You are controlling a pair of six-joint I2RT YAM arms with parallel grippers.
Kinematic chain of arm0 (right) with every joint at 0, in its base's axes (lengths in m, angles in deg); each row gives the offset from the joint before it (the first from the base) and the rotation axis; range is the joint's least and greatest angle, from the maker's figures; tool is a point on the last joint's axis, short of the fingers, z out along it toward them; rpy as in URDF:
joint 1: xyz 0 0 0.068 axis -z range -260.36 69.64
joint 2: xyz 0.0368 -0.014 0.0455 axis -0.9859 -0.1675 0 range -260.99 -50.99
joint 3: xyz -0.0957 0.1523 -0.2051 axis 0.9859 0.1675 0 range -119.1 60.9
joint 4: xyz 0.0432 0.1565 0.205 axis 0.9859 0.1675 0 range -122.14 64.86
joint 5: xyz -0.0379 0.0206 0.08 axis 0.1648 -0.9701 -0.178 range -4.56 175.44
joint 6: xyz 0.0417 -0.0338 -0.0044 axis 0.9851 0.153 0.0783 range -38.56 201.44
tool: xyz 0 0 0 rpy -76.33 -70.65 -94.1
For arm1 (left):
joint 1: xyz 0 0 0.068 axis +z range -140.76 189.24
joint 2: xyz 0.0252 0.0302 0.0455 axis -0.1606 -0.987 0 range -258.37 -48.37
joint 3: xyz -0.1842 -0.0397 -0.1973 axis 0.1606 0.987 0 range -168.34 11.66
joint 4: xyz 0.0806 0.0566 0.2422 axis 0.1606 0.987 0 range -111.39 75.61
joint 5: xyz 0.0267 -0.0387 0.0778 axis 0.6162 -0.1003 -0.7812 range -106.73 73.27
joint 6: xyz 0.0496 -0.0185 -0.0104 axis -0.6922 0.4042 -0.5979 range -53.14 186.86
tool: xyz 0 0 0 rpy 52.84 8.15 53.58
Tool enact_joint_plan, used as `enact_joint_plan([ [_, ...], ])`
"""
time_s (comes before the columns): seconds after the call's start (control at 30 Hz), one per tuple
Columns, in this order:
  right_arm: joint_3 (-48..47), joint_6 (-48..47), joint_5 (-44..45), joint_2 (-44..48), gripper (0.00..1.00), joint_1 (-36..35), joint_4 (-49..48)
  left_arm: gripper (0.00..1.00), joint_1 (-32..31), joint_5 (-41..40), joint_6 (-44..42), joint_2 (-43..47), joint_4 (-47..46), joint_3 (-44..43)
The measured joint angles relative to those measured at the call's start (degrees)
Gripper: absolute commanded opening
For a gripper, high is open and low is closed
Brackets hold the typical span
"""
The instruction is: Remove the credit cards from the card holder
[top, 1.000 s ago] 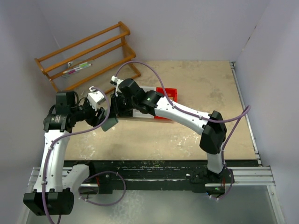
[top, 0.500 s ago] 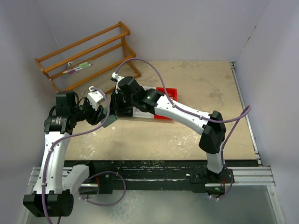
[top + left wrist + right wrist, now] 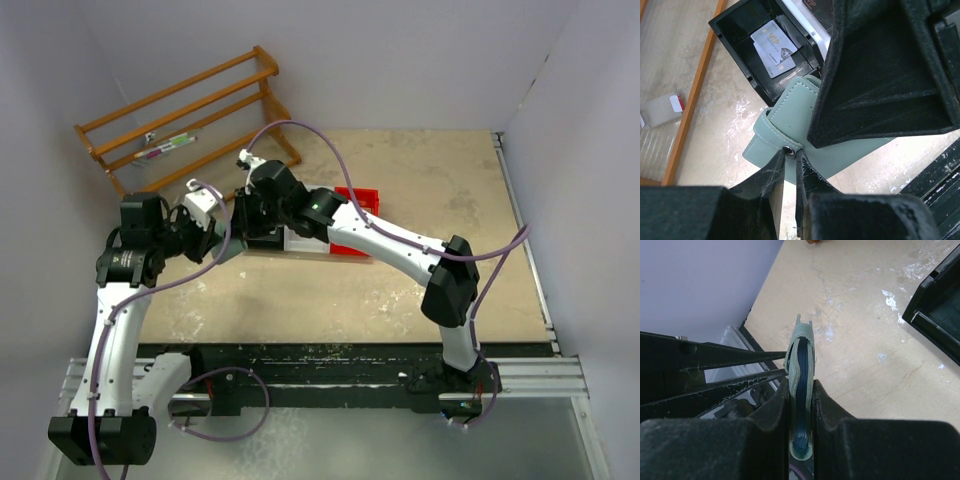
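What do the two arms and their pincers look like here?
Both the left arm and the right arm have white links joined by chunky black joint housings, on black bases. A thin purple cable loops loosely along each. The left pincer and right pincer have matt black, ribbed, wedge-shaped fingers.

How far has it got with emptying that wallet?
Partly done: two silvery cards already lie in the black bin. In hand: the right pincer clamps the wallet, and the left pincer pinches its snap flap. Left: dark edges inside the wallet look like more cards to pull out.
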State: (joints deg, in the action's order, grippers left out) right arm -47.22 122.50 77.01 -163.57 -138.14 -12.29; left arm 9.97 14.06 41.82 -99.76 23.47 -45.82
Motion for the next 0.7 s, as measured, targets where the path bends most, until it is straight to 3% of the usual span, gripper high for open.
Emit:
enact_joint_plan([
  [0.27, 0.2, 0.4, -0.1, 0.0, 0.00, 0.0, -1.2, 0.00, 0.0, -1.6, 1.1, 1.9, -0.3, 0.0],
  [0.7, 4.4, 0.8, -2.0, 0.5, 0.00, -1.1, -1.1, 0.00, 0.0, -5.9, 0.5, 3.6, -2.5, 0.0],
])
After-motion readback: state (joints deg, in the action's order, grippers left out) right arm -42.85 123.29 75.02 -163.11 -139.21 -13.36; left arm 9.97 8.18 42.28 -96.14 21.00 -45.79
